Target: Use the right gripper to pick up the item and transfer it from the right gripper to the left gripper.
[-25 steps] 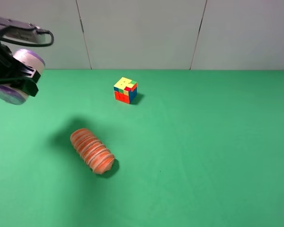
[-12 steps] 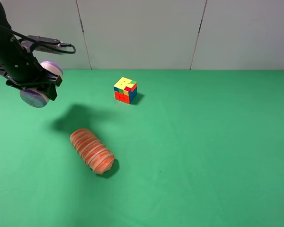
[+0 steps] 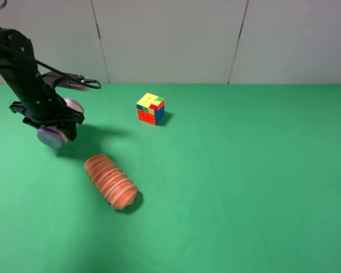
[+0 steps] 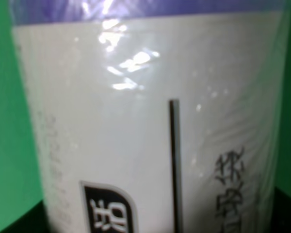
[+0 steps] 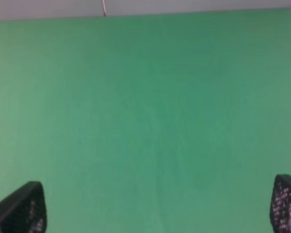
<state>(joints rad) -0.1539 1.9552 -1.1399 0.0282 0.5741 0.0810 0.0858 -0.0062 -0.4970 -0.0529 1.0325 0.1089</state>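
Observation:
The item, a cream-white can with purple ends [image 3: 52, 136], is held in my left gripper [image 3: 52, 118] at the far left of the green table, low over the surface and tilted. In the left wrist view the can [image 4: 145, 121] fills the frame, with dark print on its side. My left gripper is shut on it. My right gripper [image 5: 160, 208] shows only in the right wrist view, where its two black fingertips [image 5: 20, 209] stand wide apart over bare green cloth, holding nothing. The right arm is out of the exterior high view.
A ribbed orange roll [image 3: 111, 181] lies just in front and to the right of the held can. A multicoloured puzzle cube [image 3: 150, 108] stands at the back middle. A pale panelled wall [image 3: 170, 40] bounds the table's far edge.
My left arm has swung right and downward with the can, from the far left edge to a spot low over the table, behind the orange roll.

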